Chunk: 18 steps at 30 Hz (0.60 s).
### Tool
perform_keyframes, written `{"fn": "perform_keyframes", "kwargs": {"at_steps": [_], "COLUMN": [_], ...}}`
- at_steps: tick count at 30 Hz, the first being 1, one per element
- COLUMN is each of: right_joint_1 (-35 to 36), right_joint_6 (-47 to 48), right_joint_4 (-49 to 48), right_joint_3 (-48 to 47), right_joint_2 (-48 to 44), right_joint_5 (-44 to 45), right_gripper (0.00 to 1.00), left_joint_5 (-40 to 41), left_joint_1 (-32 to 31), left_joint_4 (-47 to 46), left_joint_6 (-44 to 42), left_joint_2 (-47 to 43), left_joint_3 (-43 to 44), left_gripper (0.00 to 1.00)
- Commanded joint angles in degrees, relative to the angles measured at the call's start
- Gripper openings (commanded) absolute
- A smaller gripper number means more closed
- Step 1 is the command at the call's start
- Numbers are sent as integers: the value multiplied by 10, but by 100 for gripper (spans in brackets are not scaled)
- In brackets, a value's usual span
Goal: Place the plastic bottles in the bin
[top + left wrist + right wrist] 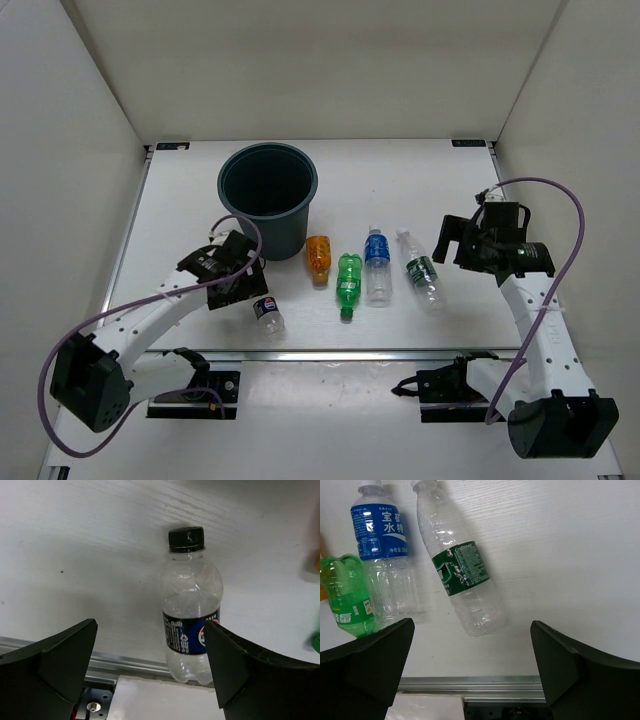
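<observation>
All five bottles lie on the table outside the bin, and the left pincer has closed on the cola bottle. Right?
No. The left pincer is open, not closed on the cola bottle; the left wrist view shows it. The rest holds.

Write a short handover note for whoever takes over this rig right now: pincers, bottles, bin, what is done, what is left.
Left pincer: open, empty, aimed at the cola bottle.
Right pincer: open, empty, aimed at the green-label bottle.
Orange bottle, green bottle and blue-label bottle lie on the table, right of the bin.
Done: nothing; no bottle seen in the bin.
Left: all five bottles go into the bin.
</observation>
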<state>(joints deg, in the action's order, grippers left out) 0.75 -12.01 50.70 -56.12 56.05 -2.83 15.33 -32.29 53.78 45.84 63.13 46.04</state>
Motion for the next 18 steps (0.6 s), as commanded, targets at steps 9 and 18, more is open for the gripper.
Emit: {"fn": "perform_keyframes", "kwargs": {"at_steps": [9, 18], "right_joint_1": [-7, -32], "right_joint_6": [-21, -19], "right_joint_4": [-23, -19], "right_joint_3": [54, 82], "right_joint_2": [-40, -51], "right_joint_5": [11, 15], "right_gripper": [99, 99], "left_joint_5": [-45, -61], "left_joint_1": [-28, -49], "left_joint_4": [-164, -178], "left_joint_6": [45, 55], "left_joint_2": [47, 62], "left_joint_3": [-74, -94], "left_gripper": [98, 45]}}
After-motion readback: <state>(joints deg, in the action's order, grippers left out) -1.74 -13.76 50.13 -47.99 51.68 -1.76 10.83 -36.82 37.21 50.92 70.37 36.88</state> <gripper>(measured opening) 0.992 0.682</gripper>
